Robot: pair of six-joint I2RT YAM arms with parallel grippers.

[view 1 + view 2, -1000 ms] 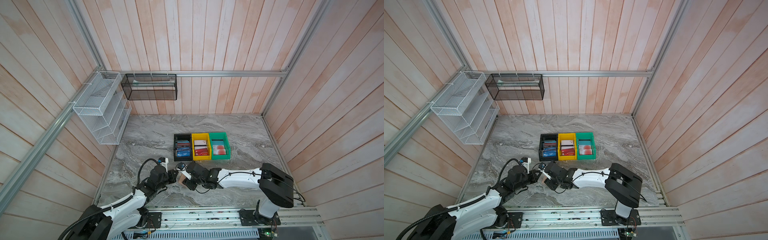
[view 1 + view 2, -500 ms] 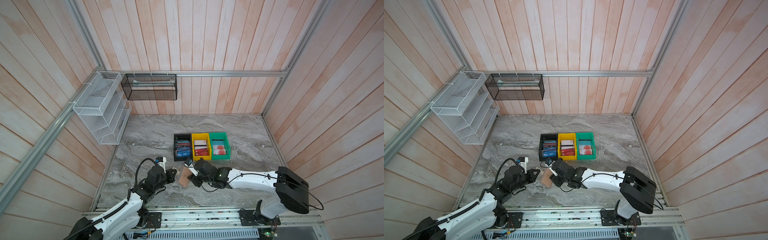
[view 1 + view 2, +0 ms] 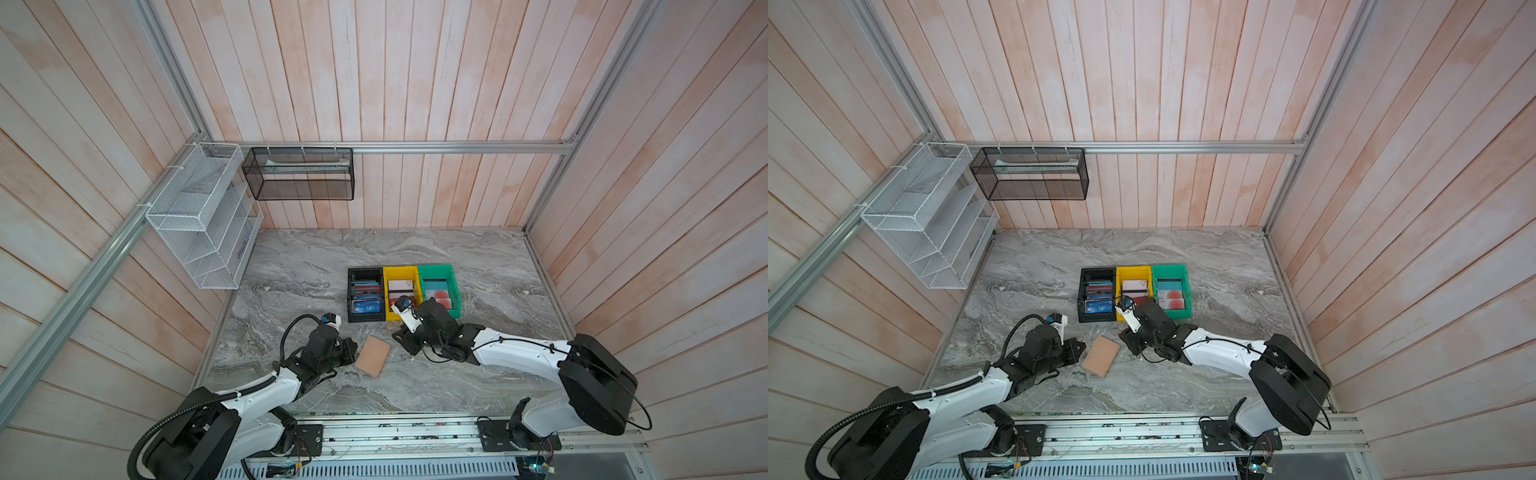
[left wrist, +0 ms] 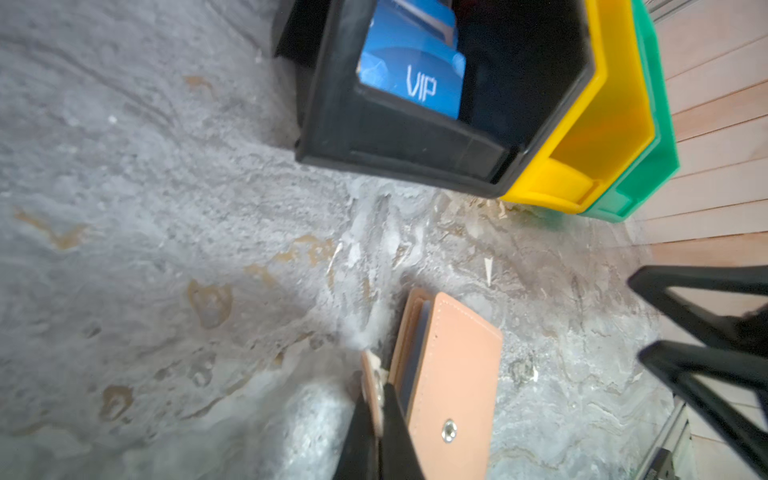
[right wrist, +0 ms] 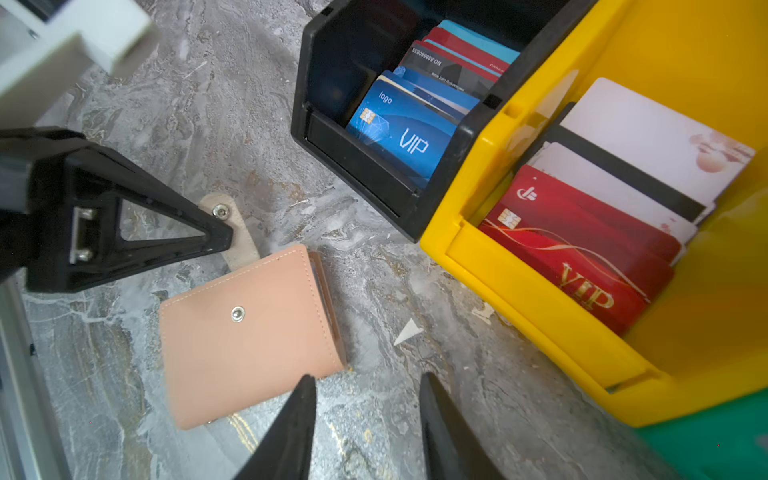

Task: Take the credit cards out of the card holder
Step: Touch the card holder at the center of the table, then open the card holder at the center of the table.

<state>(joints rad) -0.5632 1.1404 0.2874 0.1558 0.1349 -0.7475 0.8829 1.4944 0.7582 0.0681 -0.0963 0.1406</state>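
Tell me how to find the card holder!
Look at the grey marble table, just in front of the row of three coloured bins. The card holder lies flat there, closed. It's the only tan thing on the table, with one silver snap on top.

The card holder (image 5: 245, 332) lies closed: its sleeves (image 4: 415, 357) show only as a thin dark edge between the covers, and what they hold is hidden. In the left wrist view its near end is cut off, and the left gripper (image 4: 376, 415) at its snap tab (image 4: 371, 374) is blurred; whether the jaws pinch the tab cannot be told. Beyond the card holder, the cards (image 3: 400, 286) in the yellow bin (image 3: 401, 272) are too small to read in both top views
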